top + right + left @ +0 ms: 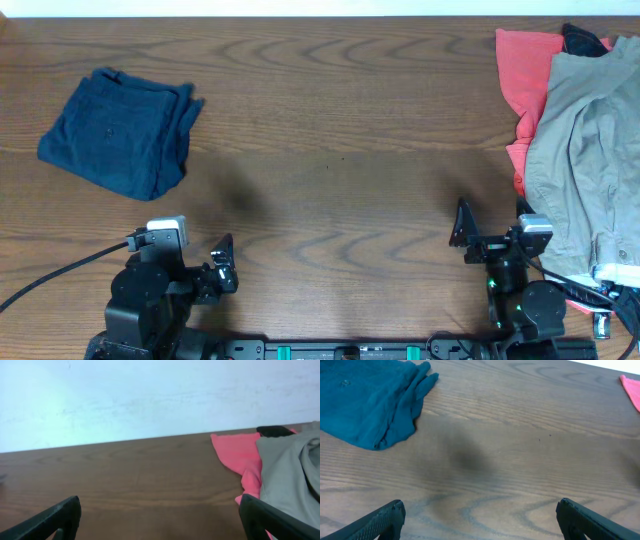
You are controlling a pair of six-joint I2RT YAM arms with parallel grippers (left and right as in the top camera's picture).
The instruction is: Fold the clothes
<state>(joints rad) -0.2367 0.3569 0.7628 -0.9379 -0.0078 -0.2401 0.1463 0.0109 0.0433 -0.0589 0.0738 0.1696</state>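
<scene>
Navy shorts, one pair; one khaki garment, one coral cloth

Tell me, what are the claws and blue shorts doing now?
Left claw open, empty. Right claw open, empty. Blue shorts folded over, untouched. Nothing blocking.

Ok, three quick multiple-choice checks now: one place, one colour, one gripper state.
1. Where do the navy shorts lie? A the table left side; B centre; C between the arms.
2. What colour lies under the khaki-grey garment? A white; B coral-red; C green.
3. The left gripper and right gripper are: A both shut; B left shut on shorts; C both open, empty.
Answers: 1A, overhead shows them far left. 2B, coral-red cloth shows beside it. 3C, both wrist views show jaws wide apart with nothing between.
</scene>
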